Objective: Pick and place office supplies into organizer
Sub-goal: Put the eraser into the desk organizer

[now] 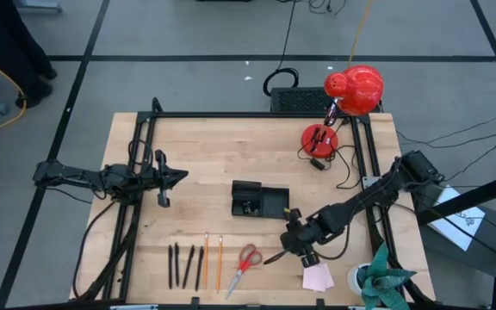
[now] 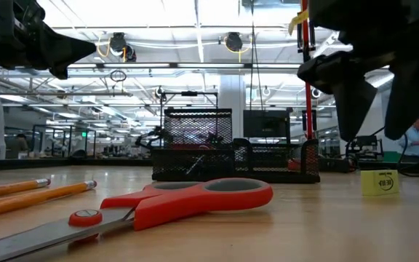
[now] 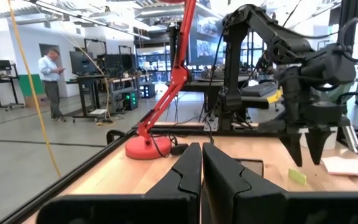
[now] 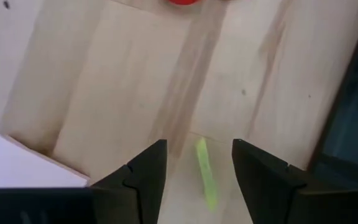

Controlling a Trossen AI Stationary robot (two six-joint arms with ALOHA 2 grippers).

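- The right claw hangs over the front right part of the worktop, fingers spread, with the small yellow piece standing on edge on the wood directly between them; judging by that, it is lined up to close on this piece next.
- The left claw waits well apart at the left side of the worktop, fingers pressed together and holding nothing, likely kept clear of the working arm.
- The black organizer stands near the middle, a short way from the right claw, so the carry should be brief.
- Pens, orange pencils and red-handled scissors lie in a row along the front edge; the pink sticky-note pad rests just beside the right claw.
- Only the right wrist view shows the yellow piece centred between the fingers; from above the arm hides most of it.
- The low view shows it standing on the wood, with the claw tips above.
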